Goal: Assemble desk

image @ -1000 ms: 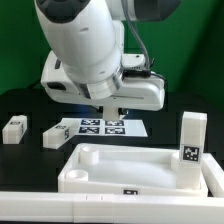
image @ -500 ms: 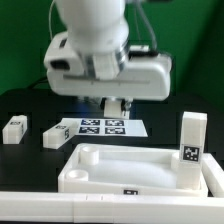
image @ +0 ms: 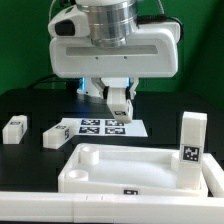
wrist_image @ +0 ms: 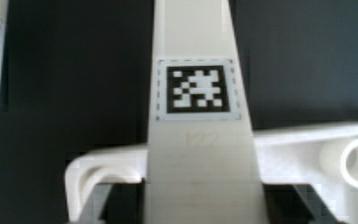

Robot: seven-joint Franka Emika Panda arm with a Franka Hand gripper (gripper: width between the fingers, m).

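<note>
leg (wrist_image: 201,90) in claw (image: 119,101), clear of tabletop (image: 70,173)

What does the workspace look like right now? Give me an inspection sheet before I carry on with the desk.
Surface: black table.
Job's things: tabletop panel lies rim up; upright leg stands at its corner on the exterior view's right, seating not clear; outer loose leg and inner loose leg lie on the table at the exterior view's left; held leg is off the table.
Clutter: marker board behind the panel; white bar along the front edge.
Grippers: gripper shut on the held leg, raised near the marker board.
Cables: some on the robot arm, at the top of the exterior view.
Surroundings: green backdrop.
</note>
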